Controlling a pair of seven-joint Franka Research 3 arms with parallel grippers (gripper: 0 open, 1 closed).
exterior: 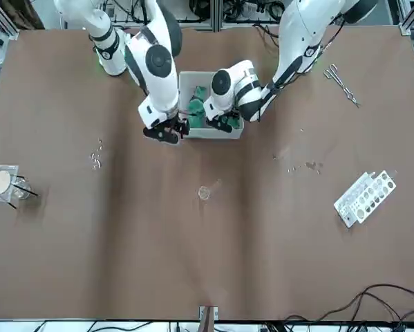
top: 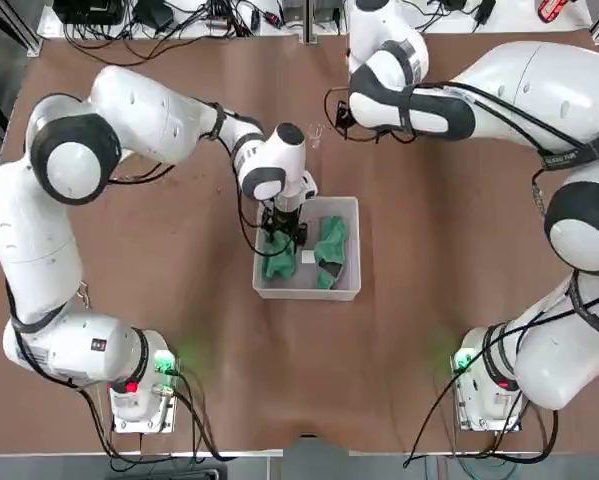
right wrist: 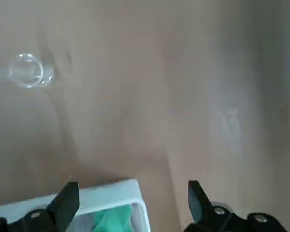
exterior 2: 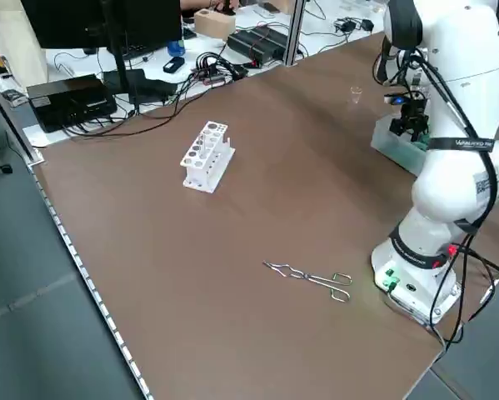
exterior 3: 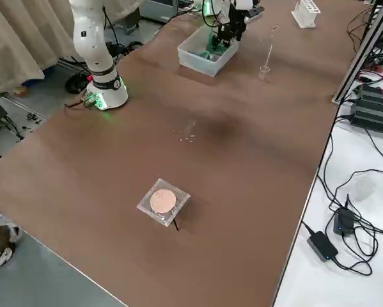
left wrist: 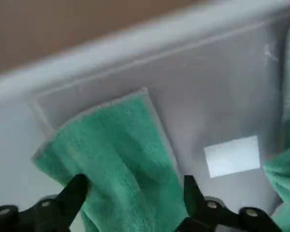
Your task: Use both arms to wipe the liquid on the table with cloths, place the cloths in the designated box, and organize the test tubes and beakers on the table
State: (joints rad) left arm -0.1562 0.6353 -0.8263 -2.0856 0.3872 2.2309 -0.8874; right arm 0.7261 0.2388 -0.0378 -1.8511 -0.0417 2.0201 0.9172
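The pale grey box (top: 309,292) sits mid-table and holds two green cloths. One cloth (left wrist: 120,159) lies on the box floor beside the white square mark (left wrist: 232,154). My left gripper (left wrist: 132,188) is down inside the box, open, its fingers on either side of that cloth. The other cloth (top: 331,245) is bunched at the box's right side. My right gripper (right wrist: 131,188) hangs open and empty over the box's far rim (right wrist: 111,191). A small clear glass cup stands on the table beyond it. The beaker (exterior: 3,183) on its wire stand is far off at the right.
A white rack with round holes (exterior: 365,197) stands at the far left of the table. Metal tongs (exterior 2: 311,277) lie near the left arm's base. Small glinting specks (exterior: 96,158) and faint wet marks (exterior: 305,166) show on the brown tabletop (top: 179,330).
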